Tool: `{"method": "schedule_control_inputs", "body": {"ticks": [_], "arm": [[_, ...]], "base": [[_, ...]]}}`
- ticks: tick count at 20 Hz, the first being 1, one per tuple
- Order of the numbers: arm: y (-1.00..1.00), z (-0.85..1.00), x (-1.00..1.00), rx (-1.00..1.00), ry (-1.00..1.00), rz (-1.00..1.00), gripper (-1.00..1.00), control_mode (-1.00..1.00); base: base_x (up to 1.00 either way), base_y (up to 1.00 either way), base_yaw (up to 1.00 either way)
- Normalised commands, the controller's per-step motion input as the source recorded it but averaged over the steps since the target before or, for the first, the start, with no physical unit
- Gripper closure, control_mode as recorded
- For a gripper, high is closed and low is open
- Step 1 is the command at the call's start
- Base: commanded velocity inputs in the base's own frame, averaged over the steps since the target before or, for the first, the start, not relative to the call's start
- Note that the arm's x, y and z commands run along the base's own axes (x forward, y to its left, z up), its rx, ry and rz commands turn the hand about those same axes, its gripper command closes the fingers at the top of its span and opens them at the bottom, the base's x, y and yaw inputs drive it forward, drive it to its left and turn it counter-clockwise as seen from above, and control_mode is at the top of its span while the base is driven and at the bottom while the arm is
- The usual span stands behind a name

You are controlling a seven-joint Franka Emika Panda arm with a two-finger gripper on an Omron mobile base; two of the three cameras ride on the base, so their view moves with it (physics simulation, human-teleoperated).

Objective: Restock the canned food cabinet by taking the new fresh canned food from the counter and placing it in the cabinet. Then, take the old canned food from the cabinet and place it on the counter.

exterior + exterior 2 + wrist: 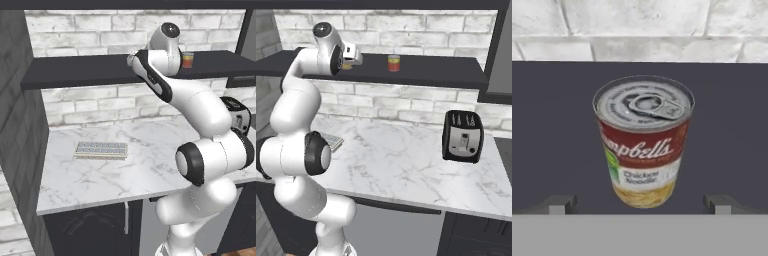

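**End effector spread before the tall can on the shelf**

On the dark cabinet (552,140), the long open shelf board on the white brick wall, the old canned food (643,145) stands upright. In the hand view it sits at the centre, its ring-pull lid toward 12 o'clock, a dark red band with white script below it, and a yellow-green and white label lower down. The end effector (639,204) is spread wide: one fingertip shows at about 8 o'clock of the can and the other at about 4 o'clock, both clear of its sides, with the can's base between them and slightly beyond. No touch between fingertips and can is visible.

In the right base view the arm reaches up to the shelf at the 11 o'clock part of the picture, and the hand hides most of that can. Farther along the shelf, toward 3 o'clock from the hand and well apart from it, stands the new fresh canned food (394,63), squat and red-orange with a pale lid, upright on the board. The left base view shows the same can (187,60) just beside the arm's upper link.

Below, the white marble counter (406,165) carries a black toaster (462,136) at its 3 o'clock side, and an ice-cube tray (101,149) lies flat toward the other end.
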Motion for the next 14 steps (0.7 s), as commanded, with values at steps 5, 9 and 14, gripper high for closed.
{"method": "schedule_control_inputs", "body": {"ticks": [5,9,14], "arm": [[0.0,-0.01,0.25,0.0,0.0,0.0,-1.0,-1.0],[0.0,-0.02,0.24,0.0,0.0,0.0,-1.0,-1.0],[0.0,-0.02,0.16,0.0,0.0,0.0,-1.0,-1.0]], "base": [[0.0,0.0,0.0],[0.0,0.0,0.0],[0.0,0.0,0.0]]}}
